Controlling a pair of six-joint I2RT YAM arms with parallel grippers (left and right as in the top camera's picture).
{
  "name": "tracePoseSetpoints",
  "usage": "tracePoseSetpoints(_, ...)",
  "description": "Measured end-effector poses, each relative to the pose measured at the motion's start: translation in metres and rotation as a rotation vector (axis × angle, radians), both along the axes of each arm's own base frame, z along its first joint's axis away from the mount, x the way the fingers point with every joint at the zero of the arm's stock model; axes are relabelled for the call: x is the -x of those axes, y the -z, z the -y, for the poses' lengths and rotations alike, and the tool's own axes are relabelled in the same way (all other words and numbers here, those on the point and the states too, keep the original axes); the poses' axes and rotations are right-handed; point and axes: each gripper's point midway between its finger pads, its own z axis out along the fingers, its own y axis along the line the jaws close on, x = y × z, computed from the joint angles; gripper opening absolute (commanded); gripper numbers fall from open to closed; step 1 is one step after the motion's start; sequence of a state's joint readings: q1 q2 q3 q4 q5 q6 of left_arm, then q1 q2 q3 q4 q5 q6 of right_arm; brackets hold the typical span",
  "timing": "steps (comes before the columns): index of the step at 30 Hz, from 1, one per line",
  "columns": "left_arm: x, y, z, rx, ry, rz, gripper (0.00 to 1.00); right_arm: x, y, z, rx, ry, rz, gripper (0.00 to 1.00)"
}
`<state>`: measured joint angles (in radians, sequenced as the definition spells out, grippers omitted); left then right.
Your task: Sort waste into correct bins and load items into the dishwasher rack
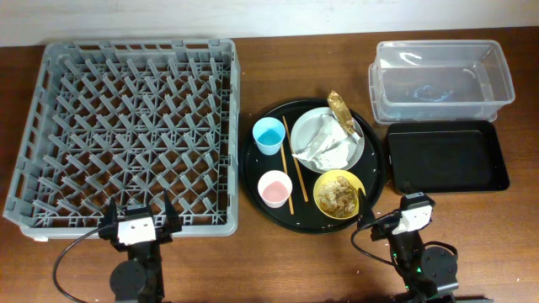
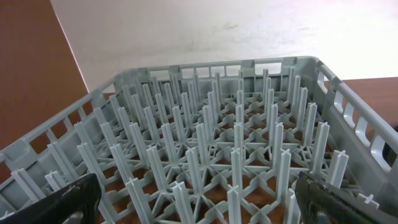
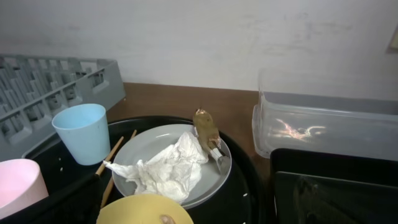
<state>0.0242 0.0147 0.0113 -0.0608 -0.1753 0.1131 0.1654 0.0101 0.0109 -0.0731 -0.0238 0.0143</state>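
The grey dishwasher rack (image 1: 126, 135) fills the left and holds nothing; it also fills the left wrist view (image 2: 211, 137). On the round black tray (image 1: 253, 172) stand a light-blue cup (image 1: 269, 135), a pink cup (image 1: 274, 188) and a yellow bowl (image 1: 338, 194) of brownish noodle scraps. Two chopsticks (image 1: 288, 160) lie between them. The pale plate (image 1: 358, 147) carries the crumpled napkin (image 1: 324, 147) and the brown wrapper (image 1: 341, 111). My left gripper (image 2: 199, 202) is open at the rack's near edge. My right gripper (image 3: 205, 205) is open just short of the bowl (image 3: 146, 210).
The clear plastic tub (image 1: 442, 80) stands at the back right, with the shallow black rectangular tray (image 1: 446, 157) in front of it. Both hold nothing. The round tray sits right up against the rack. A pale wall runs along the far edge.
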Motion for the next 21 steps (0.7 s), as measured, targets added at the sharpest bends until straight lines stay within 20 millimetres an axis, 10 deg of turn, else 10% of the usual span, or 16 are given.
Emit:
tracePoseSetpoints(6, -0.001, -0.022, 0.001, -0.002, 0.008, 0.090, 1.00, -0.001, -0.031, 0.010, -0.009, 0.058, 0.115, 0.98)
tracePoseSetpoints(14, 0.008, -0.087, 0.015, -0.018, 0.085, 0.358, 1.00, 0.035, -0.169, 0.026, 0.052, 0.130, 0.397, 0.98)
tracePoseSetpoints(21, -0.007, -0.150, 0.027, -0.073, 0.157, 0.294, 1.00, -0.007, -0.209, 0.007, 0.098, 0.053, 0.225, 0.98)
